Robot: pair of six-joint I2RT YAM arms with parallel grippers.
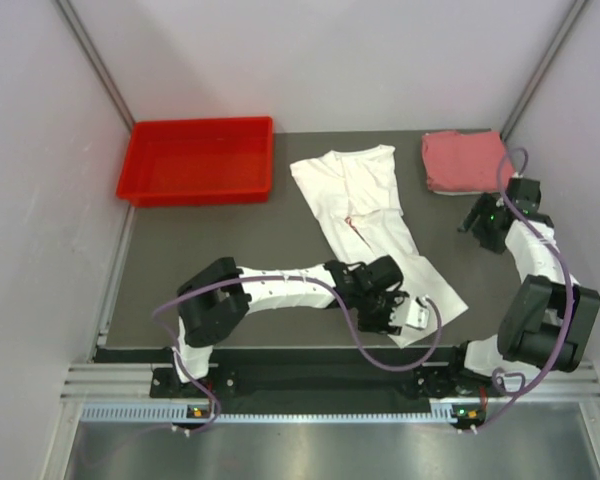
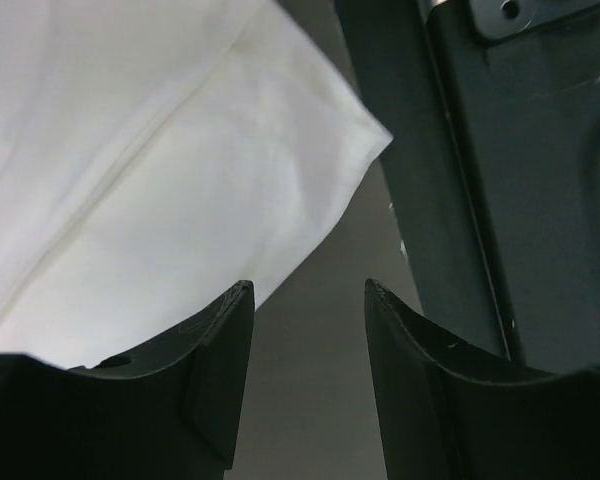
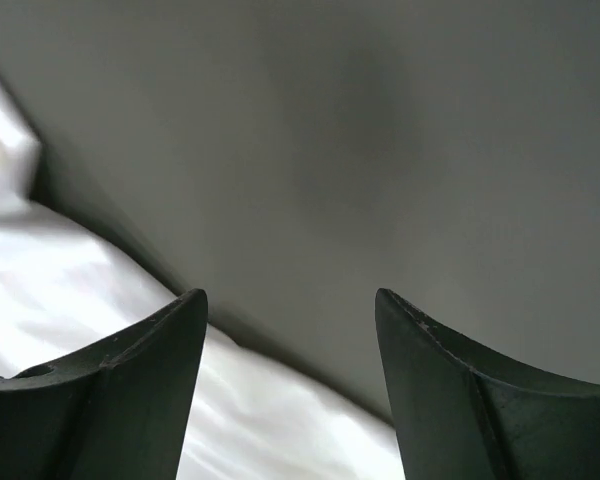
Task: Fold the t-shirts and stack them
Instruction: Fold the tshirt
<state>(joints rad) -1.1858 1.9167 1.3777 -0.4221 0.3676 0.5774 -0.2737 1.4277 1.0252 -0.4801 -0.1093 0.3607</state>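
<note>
White shirt [image 1: 365, 195] lies across the counter [image 1: 230, 240], pink shirt [image 1: 464, 160] folded far right. Left tool [image 2: 310, 290], apart, is at its near corner; right tool [image 3: 290, 295] is also apart. Catching only one layer could spoil the fold.

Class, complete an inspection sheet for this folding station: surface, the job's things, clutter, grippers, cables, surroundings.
Surface: dark table, matte.
Job's things: white t-shirt spread diagonally mid-table, not folded square; pink t-shirt folded, far right corner.
Clutter: red bin, empty, far left corner.
Grippers: left gripper open at the white t-shirt's near corner; right gripper open over table between the shirts.
Cables: purple cables loop along both arms.
Surroundings: pale walls; metal rail in front.
</note>
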